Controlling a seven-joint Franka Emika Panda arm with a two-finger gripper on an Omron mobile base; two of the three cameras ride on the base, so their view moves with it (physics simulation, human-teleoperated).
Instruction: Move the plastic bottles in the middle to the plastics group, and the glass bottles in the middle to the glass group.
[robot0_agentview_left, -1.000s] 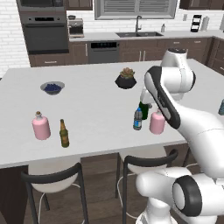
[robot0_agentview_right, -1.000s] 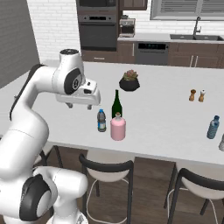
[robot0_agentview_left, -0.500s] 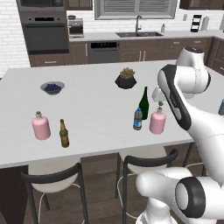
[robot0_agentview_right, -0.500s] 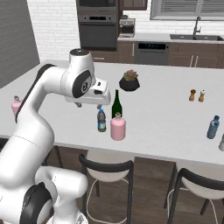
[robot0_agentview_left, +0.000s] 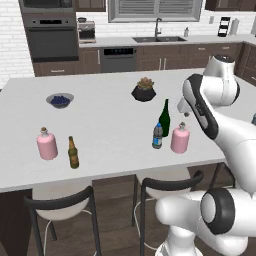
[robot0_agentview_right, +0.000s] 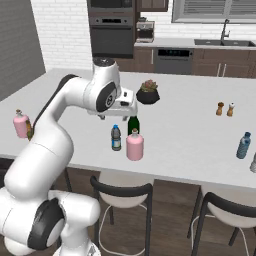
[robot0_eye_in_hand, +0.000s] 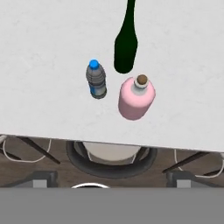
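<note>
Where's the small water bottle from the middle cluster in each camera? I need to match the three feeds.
Left base view: the water bottle stands right of centre, near the counter's front edge.
Right base view: the water bottle stands left of centre, below the arm's wrist.
Hand view: the water bottle lies left of centre, seen from above.
Shared landmark: the pink flask right beside it.

The arm (robot0_agentview_right: 60, 107) is glossy white, made of thick rounded segments. The joints are white discs with black rings between the segments, one large disc at the base (robot0_agentview_left: 220, 210) and one at the wrist (robot0_agentview_right: 105, 95). The hand (robot0_agentview_right: 122, 102) is white and blocky.
</note>
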